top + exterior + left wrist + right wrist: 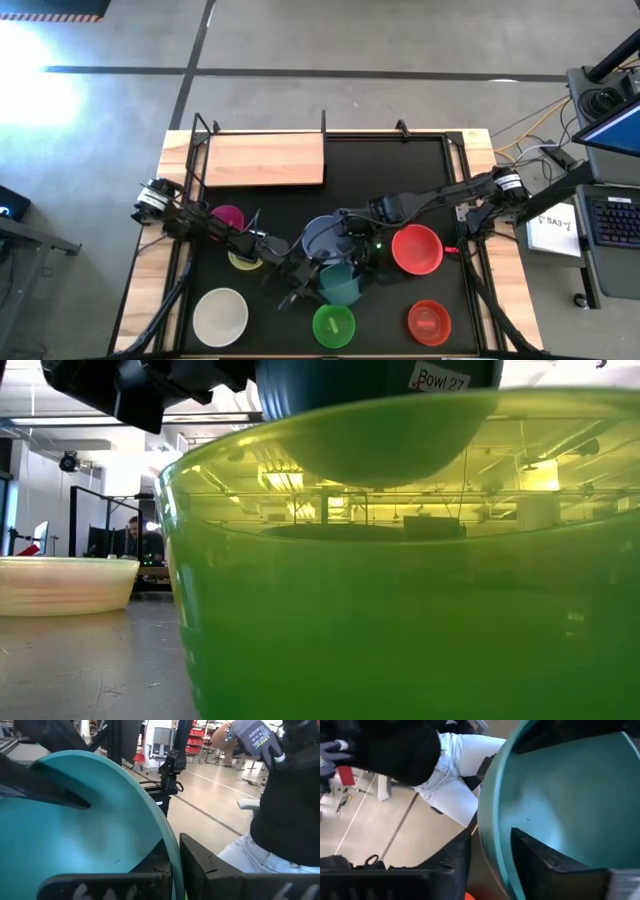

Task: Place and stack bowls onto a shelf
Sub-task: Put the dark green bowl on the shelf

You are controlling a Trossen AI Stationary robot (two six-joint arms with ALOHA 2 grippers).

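Note:
My left gripper is shut on the teal bowl [340, 283], which hangs in the air near the table's middle. My left gripper [305, 283] is at its left side and my right gripper [352, 258] at its far right side. In the low view its underside [385, 430] shows above the green bowl [400, 610]. The blue-grey bowl [322, 238] stands just beyond it. The wooden shelf [265, 160] stands at the far left with nothing on it. The magenta bowl [228, 217], yellow bowl [243, 260], cream bowl [220, 315], green bowl [333, 325] and two red bowls [417, 250] [428, 322] rest on the black table. My left gripper [170, 880] holds the teal bowl by its rim [170, 855], one finger [100, 885] inside the bowl and one [210, 870] outside, coming from the table's left. The bowl is lifted clear. My right gripper [485, 870] is open around the teal bowl's rim [487, 840] on the opposite side, one finger [550, 865] inside and one [420, 875] outside, coming from the table's right.
The green bowl stands right before the low camera, with the cream bowl [65, 585] to its left. A person in a black top [290, 810], light trousers and a grey glove [255, 737] stands close to the table's near side. Free black surface lies right of the shelf.

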